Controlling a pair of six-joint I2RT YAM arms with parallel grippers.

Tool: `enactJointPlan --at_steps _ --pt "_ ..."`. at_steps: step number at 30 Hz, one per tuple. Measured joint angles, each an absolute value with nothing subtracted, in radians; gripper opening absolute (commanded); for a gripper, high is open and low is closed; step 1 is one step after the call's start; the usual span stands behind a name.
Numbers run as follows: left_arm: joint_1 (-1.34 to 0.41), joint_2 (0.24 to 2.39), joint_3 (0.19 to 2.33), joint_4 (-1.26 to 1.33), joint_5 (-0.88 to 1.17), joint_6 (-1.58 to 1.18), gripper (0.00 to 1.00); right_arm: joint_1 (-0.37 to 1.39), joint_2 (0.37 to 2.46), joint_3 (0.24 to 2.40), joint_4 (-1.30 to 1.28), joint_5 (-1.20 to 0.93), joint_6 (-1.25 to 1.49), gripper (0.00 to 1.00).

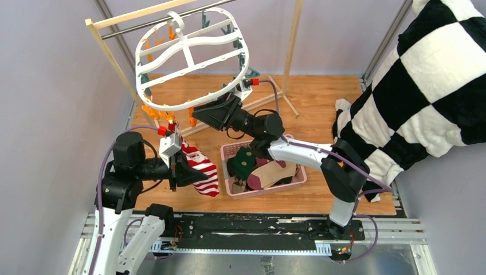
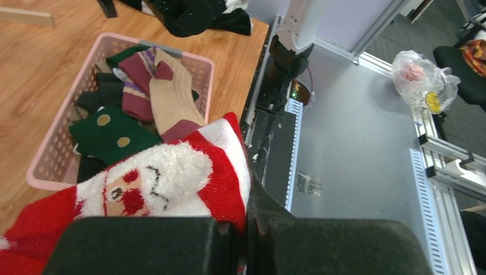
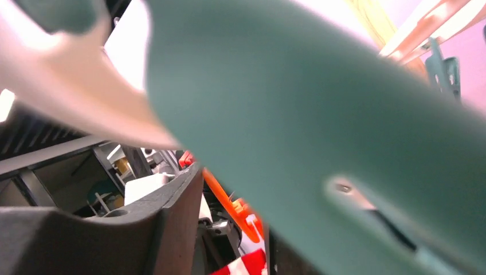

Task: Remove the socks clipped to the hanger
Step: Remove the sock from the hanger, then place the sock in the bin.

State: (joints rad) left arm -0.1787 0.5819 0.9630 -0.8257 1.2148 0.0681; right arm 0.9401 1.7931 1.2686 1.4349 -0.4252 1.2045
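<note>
The white oval hanger (image 1: 186, 54) hangs from the rack, with orange clips (image 1: 152, 112) and teal clips (image 1: 246, 63) under its rim. My left gripper (image 1: 184, 172) is shut on the red-and-white striped sock (image 1: 206, 175), just below the hanger's near-left rim. The left wrist view shows the sock's Santa face (image 2: 172, 172) pinched at my left gripper (image 2: 247, 215). I cannot tell whether a clip still holds it. My right gripper (image 1: 198, 112) is open at the hanger's near rim. In its wrist view (image 3: 232, 220) a blurred teal clip (image 3: 321, 114) fills the frame, with an orange clip (image 3: 229, 206) and the sock (image 3: 246, 264) beyond.
A pink slotted basket (image 1: 269, 193) on the wooden floor right of the left gripper holds green, maroon and tan socks (image 2: 172, 97). The wooden rack frame (image 1: 114, 57) stands behind. A big black-and-white checkered cloth (image 1: 424, 74) lies at the right.
</note>
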Motion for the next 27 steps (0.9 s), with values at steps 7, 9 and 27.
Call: enactJointPlan --at_steps 7,9,27 --pt "-0.179 0.583 0.963 -0.839 1.174 0.110 0.00 0.912 1.679 1.053 1.355 -0.484 1.163 0.97" --pt "-0.179 0.585 0.963 -0.841 1.166 0.117 0.00 0.898 1.628 0.941 1.327 -0.499 1.142 0.97" --pt "-0.179 0.673 1.007 -0.849 1.120 0.147 0.00 0.940 1.116 0.720 0.720 -0.572 0.443 0.99"
